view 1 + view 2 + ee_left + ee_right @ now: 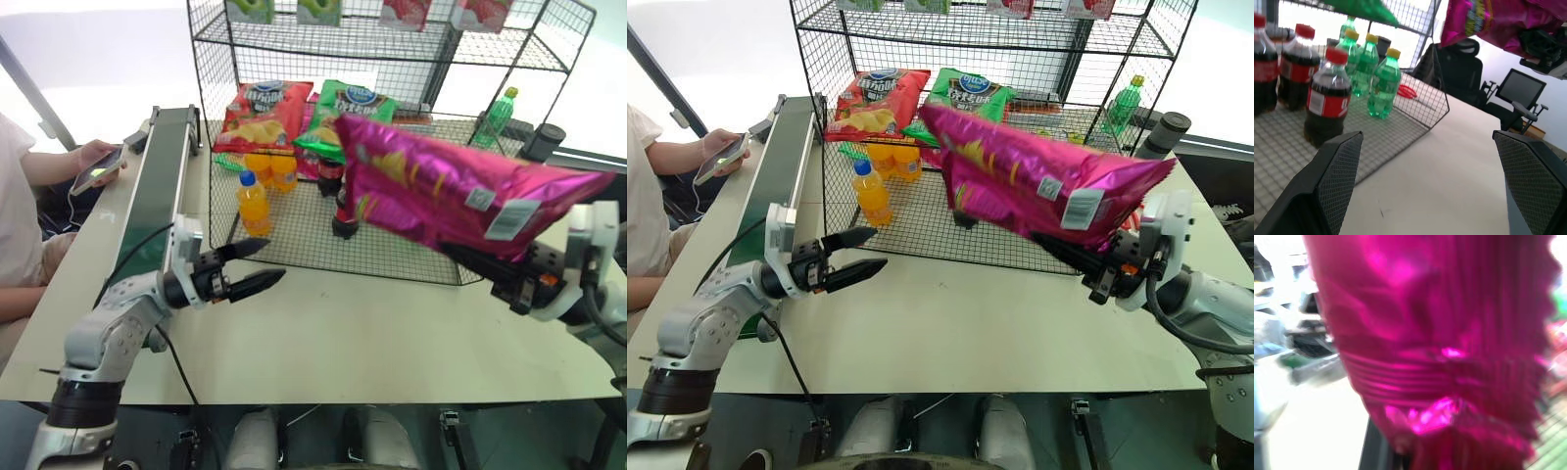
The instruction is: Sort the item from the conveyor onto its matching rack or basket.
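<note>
Both grippers sit nearest: left gripper [257,268] gaping and empty, right gripper [1070,257] pinched onto the pink chip bag [446,191].
Rack [392,117] behind; bag hangs in front of it, clear of the conveyor [162,176]. Carry it level over the cola bottles [1327,98] toward the chip bags.

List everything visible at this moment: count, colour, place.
Magenta chip bag: one, held in the air over the rack's front edge.
Red chip bag: one, rack, back left.
Green chip bag: one, beside the red.
Orange bottles: three, rack, front left.
Cola bottles: several, dark, red labels.
Green bottles: several, rack's right.
Rack: one, black wire.
Conveyor: one, dark green, left.
Person's hand: holding a phone.
Left gripper: open.
Right gripper: shut on the bag.
</note>
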Robot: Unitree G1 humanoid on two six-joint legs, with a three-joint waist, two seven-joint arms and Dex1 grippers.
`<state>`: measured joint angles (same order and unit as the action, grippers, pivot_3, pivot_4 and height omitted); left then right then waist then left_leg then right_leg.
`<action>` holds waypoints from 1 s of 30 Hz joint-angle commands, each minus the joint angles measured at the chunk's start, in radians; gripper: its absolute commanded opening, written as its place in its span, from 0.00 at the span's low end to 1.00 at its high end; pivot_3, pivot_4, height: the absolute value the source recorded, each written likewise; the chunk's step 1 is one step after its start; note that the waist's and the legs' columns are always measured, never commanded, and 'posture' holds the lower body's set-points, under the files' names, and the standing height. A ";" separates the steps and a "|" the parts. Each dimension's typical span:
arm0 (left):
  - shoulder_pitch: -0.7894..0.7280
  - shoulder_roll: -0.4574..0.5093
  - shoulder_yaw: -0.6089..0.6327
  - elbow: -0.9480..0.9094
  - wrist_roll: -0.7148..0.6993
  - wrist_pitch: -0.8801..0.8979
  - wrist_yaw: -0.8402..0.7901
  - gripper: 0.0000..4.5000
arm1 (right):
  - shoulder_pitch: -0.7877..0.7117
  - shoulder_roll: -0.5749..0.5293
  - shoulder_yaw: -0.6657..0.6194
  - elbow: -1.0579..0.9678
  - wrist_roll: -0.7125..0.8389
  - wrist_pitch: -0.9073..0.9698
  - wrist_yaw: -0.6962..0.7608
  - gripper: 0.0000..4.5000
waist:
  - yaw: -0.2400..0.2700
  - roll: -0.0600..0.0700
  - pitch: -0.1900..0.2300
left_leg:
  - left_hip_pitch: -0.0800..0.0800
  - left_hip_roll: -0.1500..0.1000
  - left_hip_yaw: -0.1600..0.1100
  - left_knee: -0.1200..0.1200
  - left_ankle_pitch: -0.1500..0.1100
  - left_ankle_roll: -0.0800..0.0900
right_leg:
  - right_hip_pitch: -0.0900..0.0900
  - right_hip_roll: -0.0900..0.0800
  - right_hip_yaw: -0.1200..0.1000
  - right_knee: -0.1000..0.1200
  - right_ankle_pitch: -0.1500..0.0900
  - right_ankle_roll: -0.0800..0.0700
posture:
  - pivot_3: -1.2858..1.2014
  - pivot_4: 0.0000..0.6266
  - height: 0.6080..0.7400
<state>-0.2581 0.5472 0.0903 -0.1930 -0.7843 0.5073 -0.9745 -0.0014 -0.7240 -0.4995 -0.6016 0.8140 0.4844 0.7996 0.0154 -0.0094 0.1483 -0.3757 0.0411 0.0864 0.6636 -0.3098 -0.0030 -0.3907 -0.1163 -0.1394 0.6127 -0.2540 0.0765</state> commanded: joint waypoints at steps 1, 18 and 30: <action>-0.051 -0.063 -0.038 -0.006 0.052 -0.056 0.032 1.00 | -0.123 0.002 0.021 0.032 -0.217 -0.192 -0.093 0.04 | -0.005 0.000 0.000 | 0.000 0.000 0.000 0.000 0.000 0.000 | 0.000 0.000 0.000 0.000 0.000 0.000 | 0.52 0.24 1.00; -0.067 -0.168 -0.105 -0.039 0.173 -0.143 0.087 1.00 | -0.406 -0.152 0.332 0.616 -1.160 -0.809 -0.447 0.04 | -0.006 0.000 0.001 | 0.001 -0.001 0.001 0.000 0.005 -0.009 | 0.000 0.002 0.001 0.002 0.000 0.001 | 0.52 0.24 1.00; -0.038 -0.208 -0.127 -0.094 0.217 -0.171 0.162 1.00 | -0.644 -0.127 0.455 0.914 -1.298 -0.715 -0.575 0.04 | -0.005 0.001 0.001 | 0.001 0.001 0.001 0.000 0.006 -0.010 | 0.000 0.002 0.001 0.001 0.000 0.001 | 0.52 0.24 1.00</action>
<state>-0.2881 0.3470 -0.0467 -0.2519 -0.5838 0.3741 -0.8284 -0.6088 -0.8414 -0.0424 0.3028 -0.4696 -0.2337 0.2452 0.0108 -0.0086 0.1491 -0.3747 0.0420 0.0875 0.6633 -0.3036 -0.0132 -0.3906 -0.1141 -0.1387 0.6137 -0.2542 0.0774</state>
